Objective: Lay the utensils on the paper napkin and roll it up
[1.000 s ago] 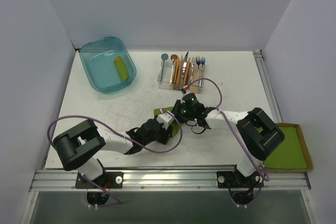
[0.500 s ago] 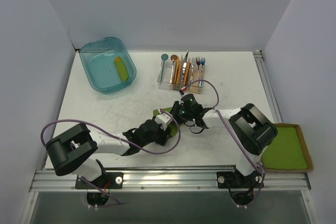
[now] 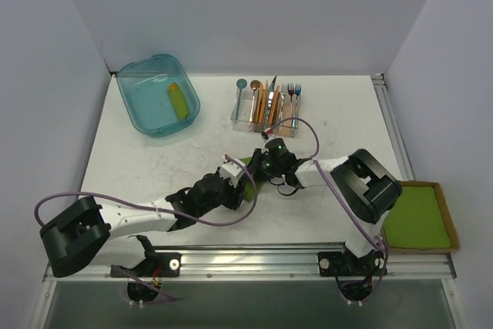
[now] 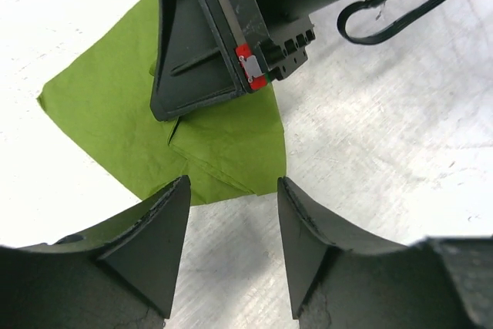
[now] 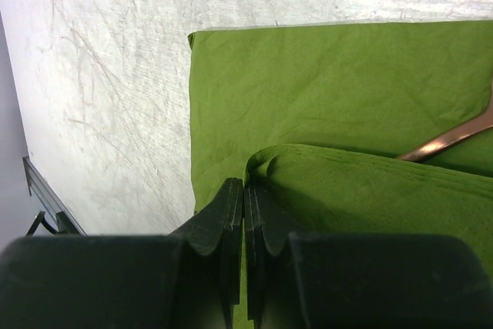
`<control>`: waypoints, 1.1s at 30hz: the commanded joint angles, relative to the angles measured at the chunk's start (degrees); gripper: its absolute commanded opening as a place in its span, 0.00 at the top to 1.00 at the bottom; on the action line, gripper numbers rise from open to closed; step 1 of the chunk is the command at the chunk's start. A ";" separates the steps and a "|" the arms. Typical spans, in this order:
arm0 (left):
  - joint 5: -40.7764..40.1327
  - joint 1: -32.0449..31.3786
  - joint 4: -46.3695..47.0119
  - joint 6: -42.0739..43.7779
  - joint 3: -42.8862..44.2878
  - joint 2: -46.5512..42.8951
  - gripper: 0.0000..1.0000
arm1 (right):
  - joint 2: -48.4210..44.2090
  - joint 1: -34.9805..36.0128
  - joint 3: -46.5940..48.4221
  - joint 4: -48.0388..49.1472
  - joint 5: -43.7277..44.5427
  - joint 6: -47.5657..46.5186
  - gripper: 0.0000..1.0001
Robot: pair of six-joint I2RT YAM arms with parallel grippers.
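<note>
Lime-green paper, thin and half folded: the roll could tear or spill from here.
Your right end effector is clenched on the folded lip of the paper napkin, which lies at the middle of the worktop. Your left end effector hangs released over its near corner. Drag that lip sideways and the sheet may rip, or the copper fork, poking out at the frame's right edge, may slide free.

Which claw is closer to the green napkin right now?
Right. The right claw is shut on the napkin's folded edge. The left claw hangs open over one corner, holding nothing.
</note>
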 commanded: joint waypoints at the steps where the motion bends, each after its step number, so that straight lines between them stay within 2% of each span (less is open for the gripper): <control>1: -1.76 -0.40 -2.69 -1.03 1.33 -2.54 0.43 | 1.03 -0.27 0.92 2.32 -1.07 -0.34 1.00; 12: 1.49 -0.32 3.54 0.90 4.94 4.84 0.52 | 1.12 -0.27 0.74 2.58 -1.59 -0.16 1.00; 17: 2.11 -0.40 6.36 1.52 5.29 8.35 0.53 | 0.42 -0.36 0.74 2.93 -1.68 0.10 1.00; 28: 0.78 -0.75 10.49 0.73 1.60 13.10 0.56 | -0.02 -1.15 2.58 2.05 -1.86 -0.16 1.00; 33: 1.05 -0.84 12.77 -0.06 -0.24 13.81 0.57 | -0.28 -1.67 3.20 2.14 -1.77 -0.25 0.93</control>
